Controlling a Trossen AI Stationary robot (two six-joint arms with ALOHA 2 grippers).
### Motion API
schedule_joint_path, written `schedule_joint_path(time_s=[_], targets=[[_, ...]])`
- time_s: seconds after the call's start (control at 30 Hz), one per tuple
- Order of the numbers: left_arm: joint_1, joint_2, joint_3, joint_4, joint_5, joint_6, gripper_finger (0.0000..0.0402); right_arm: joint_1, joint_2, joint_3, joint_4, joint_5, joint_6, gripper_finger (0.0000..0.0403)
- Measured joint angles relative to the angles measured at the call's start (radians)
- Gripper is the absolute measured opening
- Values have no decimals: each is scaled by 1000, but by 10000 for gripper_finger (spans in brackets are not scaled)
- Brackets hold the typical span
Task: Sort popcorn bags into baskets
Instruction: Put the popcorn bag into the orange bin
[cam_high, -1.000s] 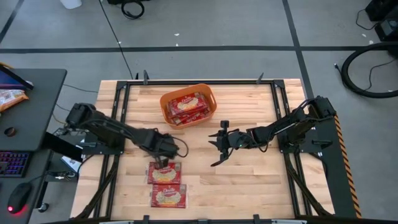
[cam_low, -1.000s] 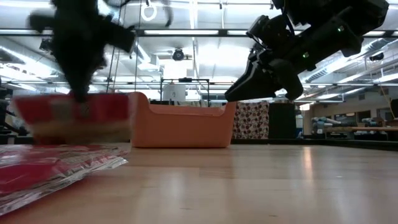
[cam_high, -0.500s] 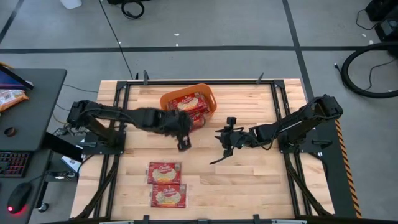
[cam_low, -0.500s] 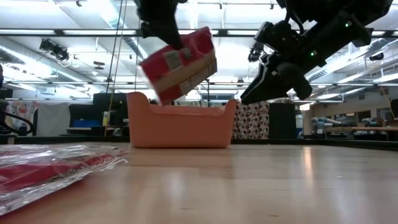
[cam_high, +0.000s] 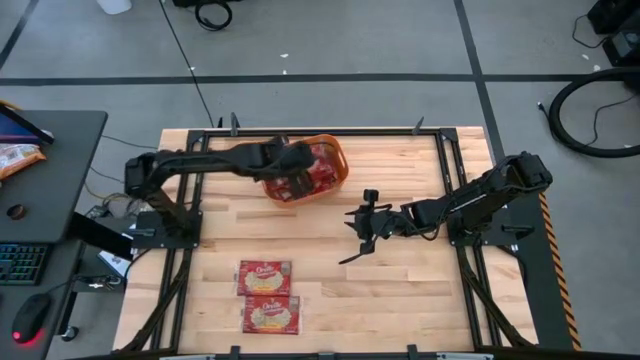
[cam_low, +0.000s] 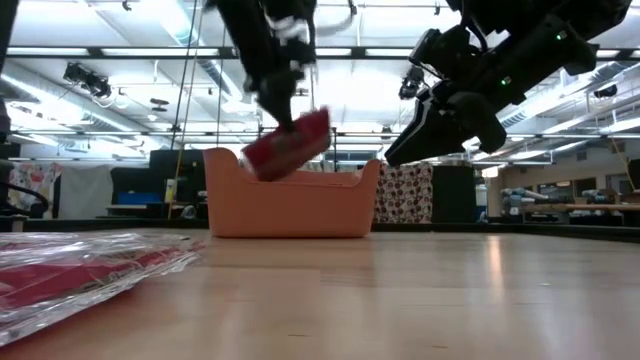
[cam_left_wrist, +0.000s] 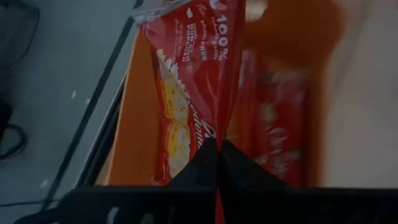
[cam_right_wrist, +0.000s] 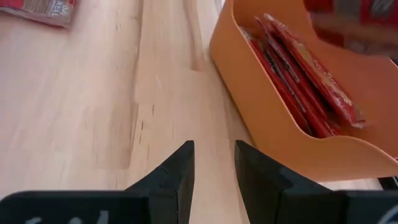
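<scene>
My left gripper (cam_high: 298, 180) is shut on a red popcorn bag (cam_low: 290, 145) above the orange basket (cam_high: 340, 160) at the table's far middle. In the left wrist view the bag (cam_left_wrist: 199, 81) hangs past my fingers over the basket's inside. More red bags (cam_right_wrist: 298, 74) lie stacked in the basket. Two bags (cam_high: 265, 277) (cam_high: 272, 314) lie flat on the table near its near edge. My right gripper (cam_high: 350, 238) is open and hovers right of the basket above the table's middle, touching nothing. My left gripper pinches the popcorn bag's edge (cam_left_wrist: 217, 134) between its two shut fingers, coming from above and pointing down. The bag hangs tilted below the fingers, lifted clear of the table, with its lower end (cam_low: 255, 165) at about the height of the basket's rim.
Bare wood lies between the basket and the two flat bags. A crinkled clear-wrapped bag (cam_low: 80, 270) lies close in the low view. Black frame rails (cam_high: 190, 200) run along the table's left and right sides. A dark desk (cam_high: 40, 190) stands left of the table.
My left gripper has lifted a bag from beside the two near-edge bags, swung it up and toward the far edge, and now holds it higher and tilted over the basket. The right gripper has shifted slightly toward the table's right.
</scene>
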Motion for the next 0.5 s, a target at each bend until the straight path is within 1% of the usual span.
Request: schedule_joint_path(time_s=[0.1,0.17,0.3,0.37,0.43,0.5], targets=[[36,62,-1,-20,-2,47,10,0,0,0,5,-35,9,119],[49,95,-2,-25,-2,66,27,1,0,0,6,-50,17,119],[38,109,1,-48,-5,59,91,7,0,-30,24,-57,20,119],[20,106,21,-94,1,47,125,6,0,-50,46,-42,16,119],[-9,96,57,-144,44,41,153,6,0,-61,66,-26,12,119],[-50,86,86,-175,141,40,170,6,-1,-65,65,-10,9,119]])
